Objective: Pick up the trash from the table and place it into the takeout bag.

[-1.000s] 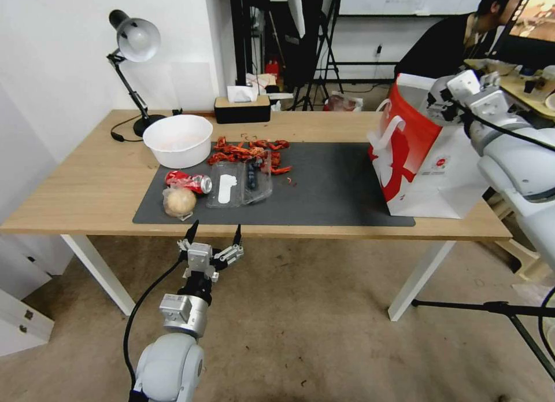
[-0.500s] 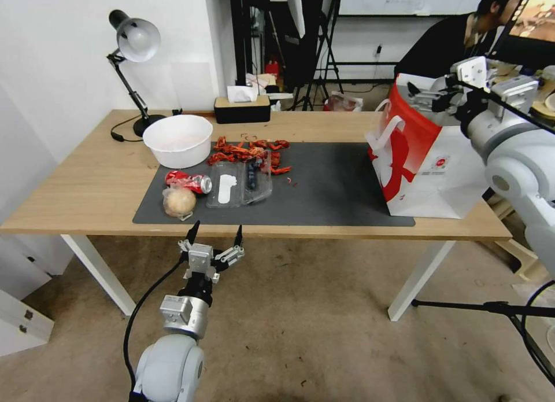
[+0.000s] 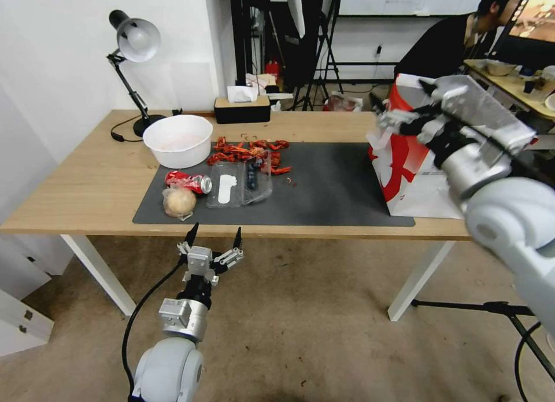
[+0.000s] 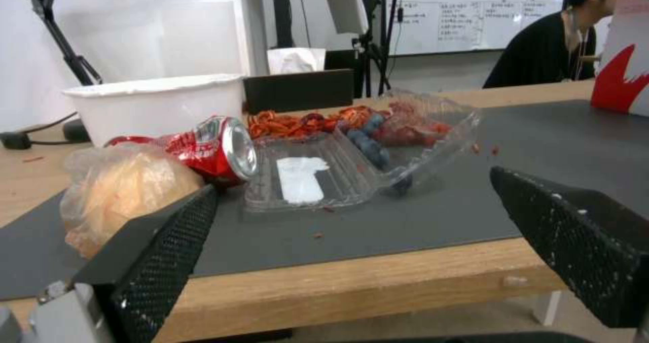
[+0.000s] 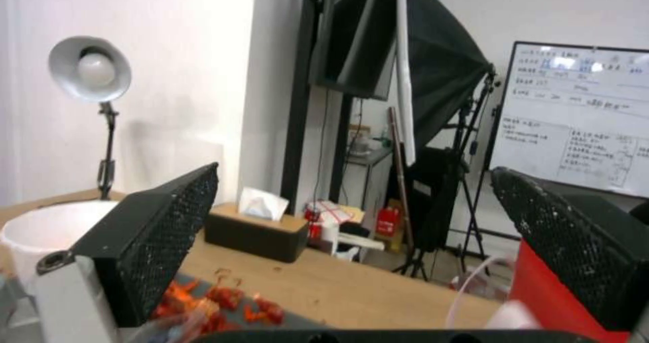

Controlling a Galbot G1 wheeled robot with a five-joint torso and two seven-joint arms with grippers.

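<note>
At the back of the desk point(image 3: 87, 188) stand a lamp and a tissue box; on its grey mat the crushed red can point(image 3: 189, 181), the wrapped tan ball point(image 3: 179, 202) and a clear clamshell tray point(image 3: 240, 183) lie clustered beside red food scraps point(image 3: 248, 151). My right jaws point(image 3: 404, 120), spread apart and empty, have swung away from the mouth of the takeout bag point(image 3: 419, 176) toward the mat, which suggests a drop is done. My left jaws point(image 3: 213, 233) still hang released just off the desk's near edge.

Bright even room light, right arm motion-blurred
</note>
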